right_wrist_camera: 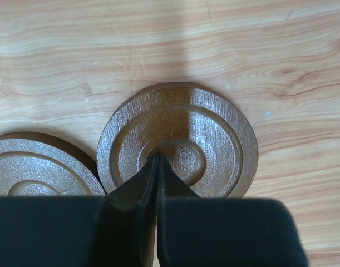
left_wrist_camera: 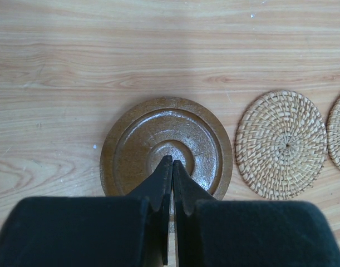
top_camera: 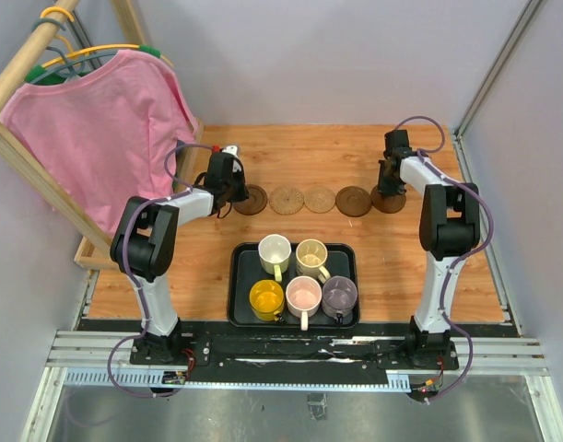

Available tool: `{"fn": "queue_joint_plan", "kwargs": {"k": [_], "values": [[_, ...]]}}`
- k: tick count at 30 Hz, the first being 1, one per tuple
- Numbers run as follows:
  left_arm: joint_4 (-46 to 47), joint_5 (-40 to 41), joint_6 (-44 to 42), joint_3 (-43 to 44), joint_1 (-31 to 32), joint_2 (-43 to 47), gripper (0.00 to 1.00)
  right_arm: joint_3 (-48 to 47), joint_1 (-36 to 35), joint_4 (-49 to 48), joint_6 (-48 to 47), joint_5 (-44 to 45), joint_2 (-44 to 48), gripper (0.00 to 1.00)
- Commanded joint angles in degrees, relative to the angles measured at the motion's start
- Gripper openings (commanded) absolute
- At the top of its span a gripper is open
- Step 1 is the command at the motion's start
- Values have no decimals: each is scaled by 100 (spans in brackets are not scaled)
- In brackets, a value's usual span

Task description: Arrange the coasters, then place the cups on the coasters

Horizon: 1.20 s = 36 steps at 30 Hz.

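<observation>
— Top external view: where do the coasters (top_camera: 320, 199) lie?
— Five in a row across the table (top_camera: 299, 152), beyond the black tray (top_camera: 237, 276): one dark, two woven tan, then two dark.
— And the cups (top_camera: 304, 296)?
— All five stand inside the tray, none on a coaster.
— What of the left gripper (left_wrist_camera: 171, 161)?
— Jaws pressed together, holding nothing, tips over the middle of the leftmost dark coaster (left_wrist_camera: 158, 125).
— And the right gripper (right_wrist_camera: 157, 158)?
— Clenched too and empty, tips over the centre of the rightmost dark coaster (right_wrist_camera: 186, 125), just beside its dark neighbour (right_wrist_camera: 36, 167). Whether the tips touch the wood, I cannot tell.
</observation>
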<state>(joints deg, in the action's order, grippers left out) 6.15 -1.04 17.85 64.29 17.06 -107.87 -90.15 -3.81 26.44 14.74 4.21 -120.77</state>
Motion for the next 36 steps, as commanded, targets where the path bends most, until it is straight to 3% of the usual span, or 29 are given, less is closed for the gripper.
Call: {"fn": "queue_joint_plan", "kwargs": {"k": [1,14,27,36], "values": [[-92,95,-62,29,-14,-68,5,235,-300,503,91,-219,-147,1],[-177,106,-93,-88,-53,-88,5,250,-472,570,177,-231,-180,1],[-323,-493,-220,231,-62,-556,5,312,-286,748,178,275,-19,1],[-391,-228,-162,339,-142,-638,5,153,-260,679,-197,251,326,9]]}}
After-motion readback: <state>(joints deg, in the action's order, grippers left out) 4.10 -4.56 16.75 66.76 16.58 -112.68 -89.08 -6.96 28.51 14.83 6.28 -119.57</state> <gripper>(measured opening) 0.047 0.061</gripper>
